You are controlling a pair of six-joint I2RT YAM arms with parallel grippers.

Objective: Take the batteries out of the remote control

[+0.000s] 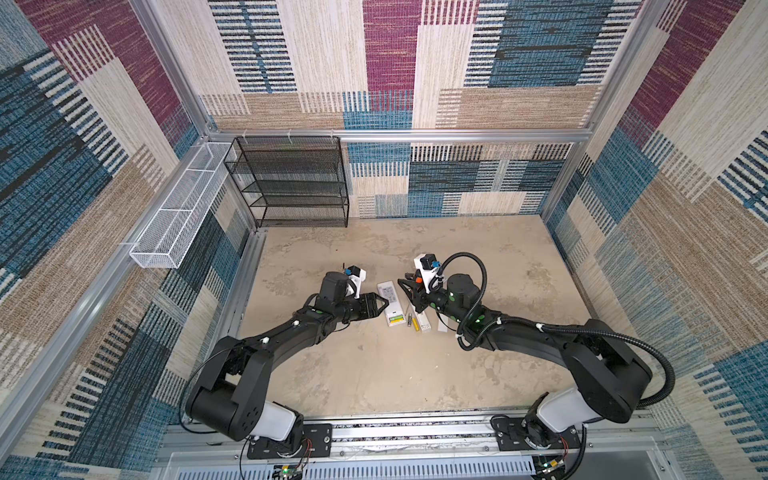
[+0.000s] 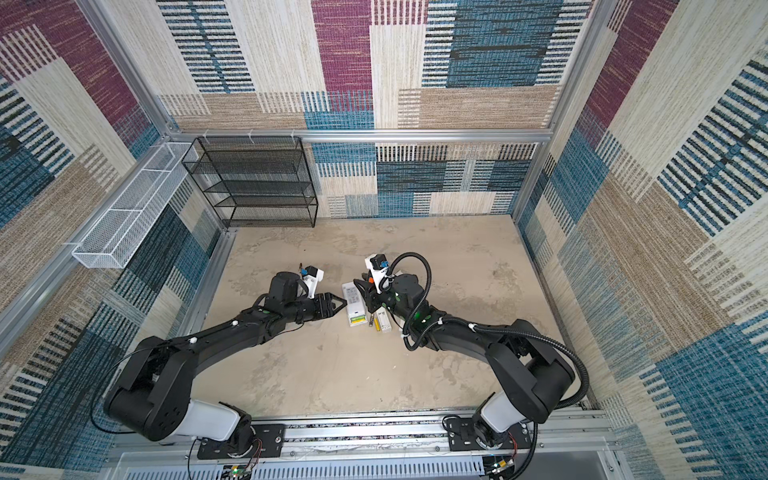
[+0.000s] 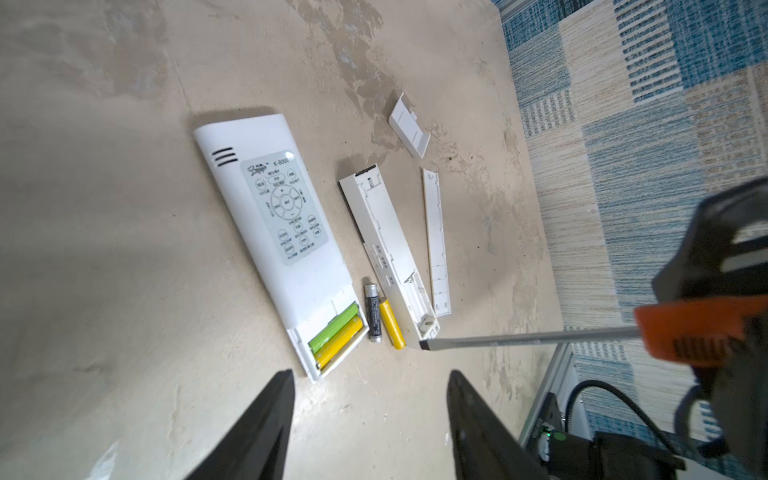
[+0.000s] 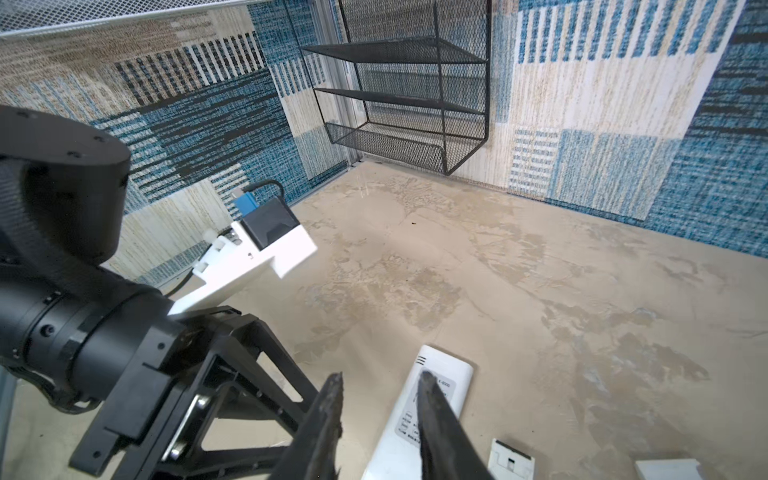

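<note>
Fingers (image 3: pixel 257 424) of the left end effector (image 3: pixel 370 374) fill the foreground of its wrist view, spread wide and gripping nothing, just short of the open bay of the remote control (image 3: pixel 286 232); four batteries (image 1: pixel 396 319) show; two sit side by side in that bay, a green battery (image 3: pixel 334 328) and a yellow battery (image 3: pixel 338 343); two lie on the bench (image 3: pixel 124 208) just beside the remote, a dark battery (image 3: pixel 372 311) and a loose yellow battery (image 3: pixel 392 322); past them lie one narrow white casing (image 3: pixel 384 241), one long white strip (image 3: pixel 436 245) and one small white cover (image 3: pixel 409 124); the right end effector (image 4: pixel 381 375) grasps the orange handle of one screwdriver (image 3: pixel 519 337), flat tip near the loose yellow battery.
</note>
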